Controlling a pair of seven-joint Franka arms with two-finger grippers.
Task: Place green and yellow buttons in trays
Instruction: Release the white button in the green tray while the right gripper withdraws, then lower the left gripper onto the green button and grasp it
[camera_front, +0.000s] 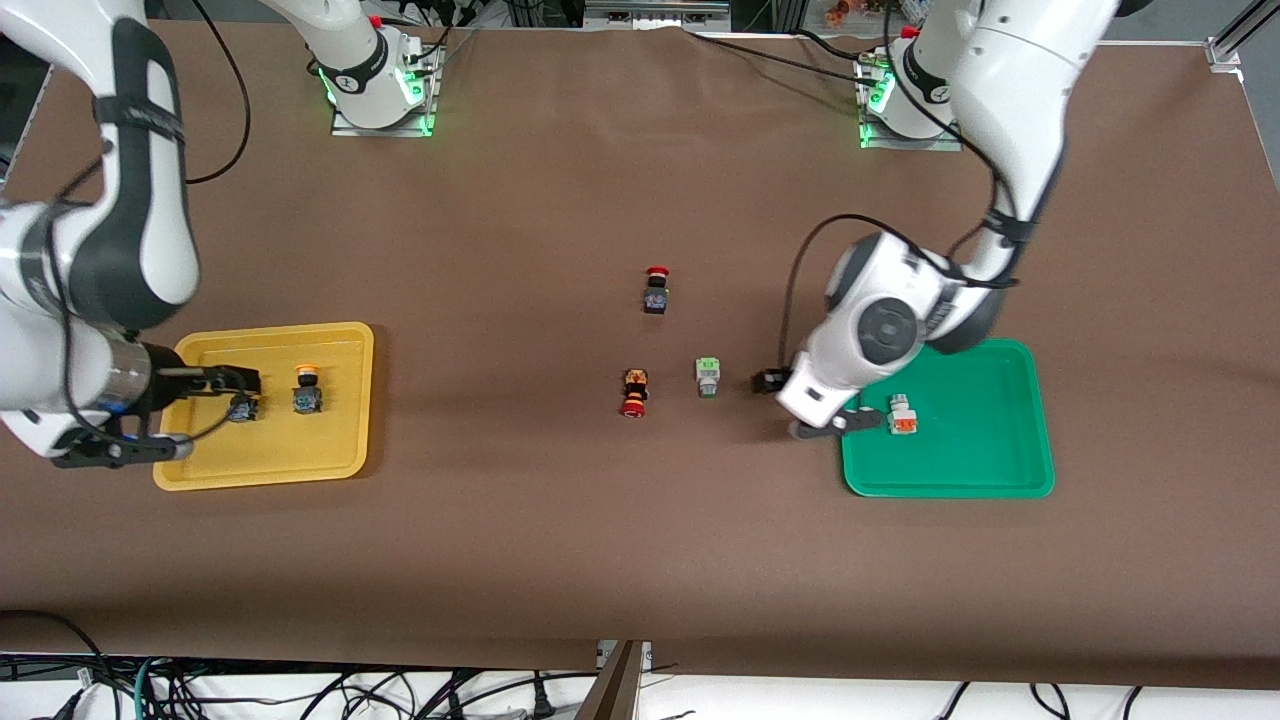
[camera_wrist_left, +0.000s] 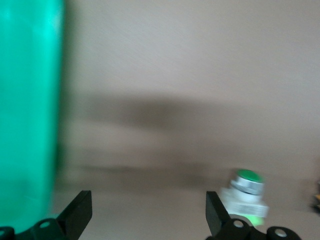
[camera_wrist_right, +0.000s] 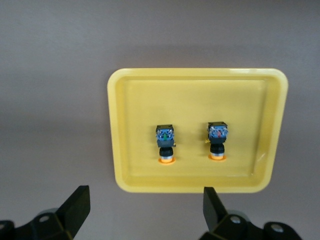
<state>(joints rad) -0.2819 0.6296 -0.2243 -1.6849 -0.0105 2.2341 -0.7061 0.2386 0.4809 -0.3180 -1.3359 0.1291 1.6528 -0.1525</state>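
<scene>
Two robot arms at a brown table (camera_front: 560, 540), each gripper open and empty near a tray.

The right wrist view shows two orange-capped switches (camera_wrist_right: 165, 142) side by side in the yellow tray (camera_wrist_right: 145, 80), clear of the right gripper (camera_wrist_right: 142, 212) with its fingers spread wide. The front view alone shows the orange-tipped white switch (camera_front: 903, 414) in the green tray (camera_front: 985, 470), just beside the left gripper (camera_front: 838, 424). The green-tipped switch (camera_wrist_left: 245, 192) lies on the table near the left gripper's wide-spread fingers.
</scene>
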